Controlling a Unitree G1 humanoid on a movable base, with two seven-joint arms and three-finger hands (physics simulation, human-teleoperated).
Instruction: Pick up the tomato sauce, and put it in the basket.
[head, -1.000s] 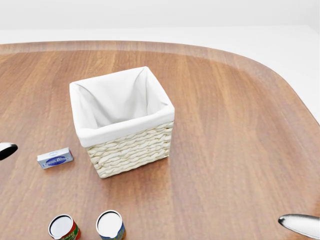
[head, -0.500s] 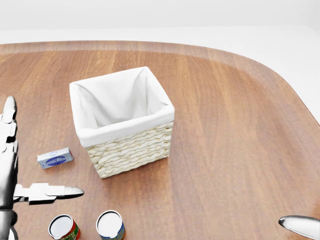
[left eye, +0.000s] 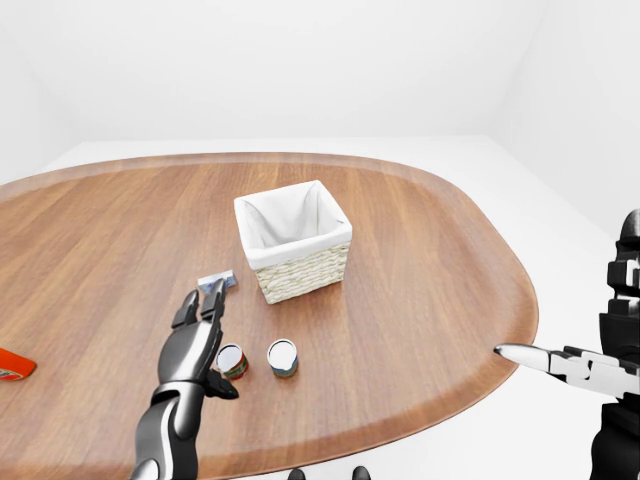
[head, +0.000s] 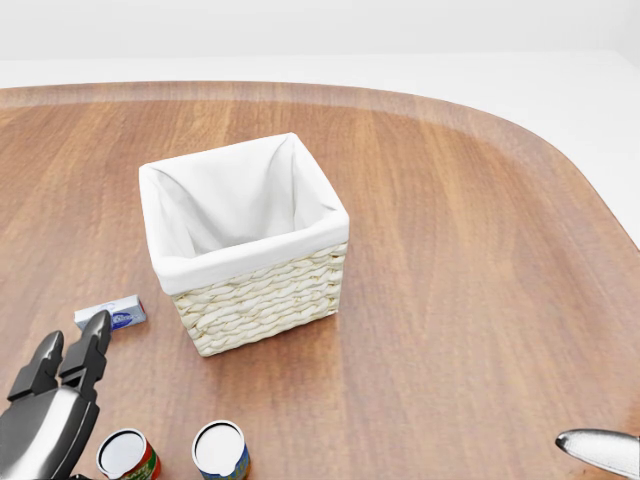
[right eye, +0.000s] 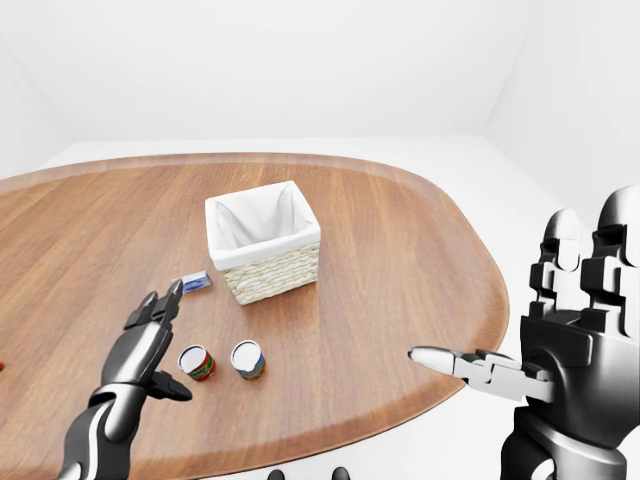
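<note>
Since the earlier frames, the left hand (left eye: 197, 345) has swung down beside the sauce can (left eye: 232, 360), fingers open, nothing gripped. Right hand (right eye: 560, 345) idles open off the surface (left eye: 420, 260). Basket (head: 245, 240) empty: grasp, lift and drop remain.

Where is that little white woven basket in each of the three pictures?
Left-eye view: basket sits just above centre.
Head view: basket fills the centre-left, seen close.
Right-eye view: basket sits left of centre.
Shared landmark: two cans just below it.
</note>
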